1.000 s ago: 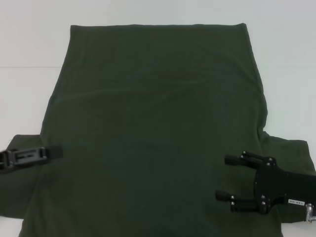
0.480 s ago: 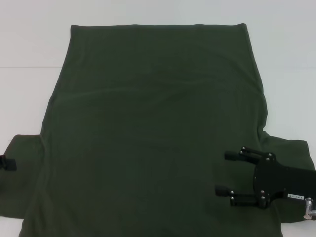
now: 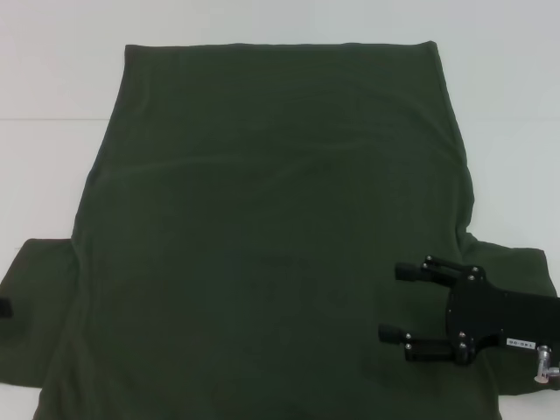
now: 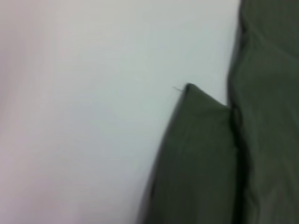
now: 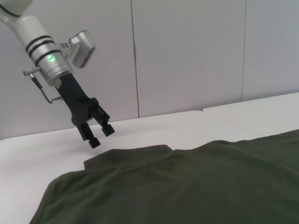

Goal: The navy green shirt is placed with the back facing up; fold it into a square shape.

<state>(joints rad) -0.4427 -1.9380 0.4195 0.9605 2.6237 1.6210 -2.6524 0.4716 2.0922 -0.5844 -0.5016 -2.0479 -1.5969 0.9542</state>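
Shirt: large dark olive-green short-sleeved shirt [image 3: 271, 236] of soft fabric, spread flat with the plain back up, filling the centre of the head frame; hem toward the top, sleeves at lower left and lower right.
Fold state: none made yet; both sleeves out flat, so judged at the very start of folding.
Left sleeve: lies at the lower left of the head frame; its corner [image 4: 189, 88] sharp against the bare surface in the left wrist frame.
Left gripper: black two-fingered left gripper [image 5: 100, 135], over the left sleeve a second ago, now drawn back off it; only a sliver at the left edge of the head frame. Seen in the right wrist frame hovering above the sleeve's outer edge, fingers wide apart, holding nothing.
Right gripper: black right gripper [image 3: 402, 302] at lower right of the head frame, over the shirt body beside the right sleeve, shifted slightly up-left; fingers wide apart, empty.
Meaning: left arm seemingly repositioning outward, probably to take the sleeve's outer edge.
Table: white flat table [image 3: 52, 79] beneath the shirt.
Containers: none in view.
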